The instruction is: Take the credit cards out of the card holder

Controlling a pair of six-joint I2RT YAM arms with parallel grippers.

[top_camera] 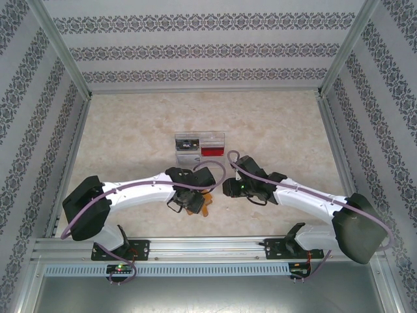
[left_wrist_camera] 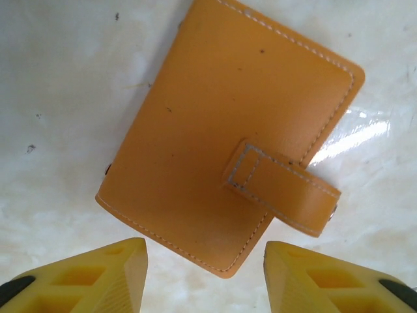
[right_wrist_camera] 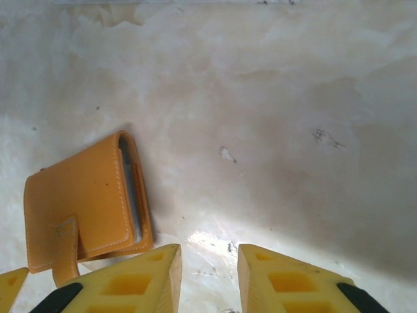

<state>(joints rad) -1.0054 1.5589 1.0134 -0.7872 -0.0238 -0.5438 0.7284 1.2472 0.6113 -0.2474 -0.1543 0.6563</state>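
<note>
Just ahead of the left gripper (left_wrist_camera: 205,274), on the table (right_wrist_camera: 293,130), lies the shut card holder (left_wrist_camera: 221,130), its long side slanting away. Those fingers are apart and empty. Right gripper (right_wrist_camera: 208,274), slightly open and empty, sits beside it, perhaps farther off.

Pale marbled table (top_camera: 130,130), orange card holder (left_wrist_camera: 221,130) flat on it, clear tray (top_camera: 187,139)

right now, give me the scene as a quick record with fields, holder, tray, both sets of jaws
card holder: orange, folded shut, flat on the table, strap end sticking out past its edge
left gripper: jaws open over the holder, nothing held
right gripper: jaws open, empty, holder off to its left
clear tray: farther back, red card inside
</note>
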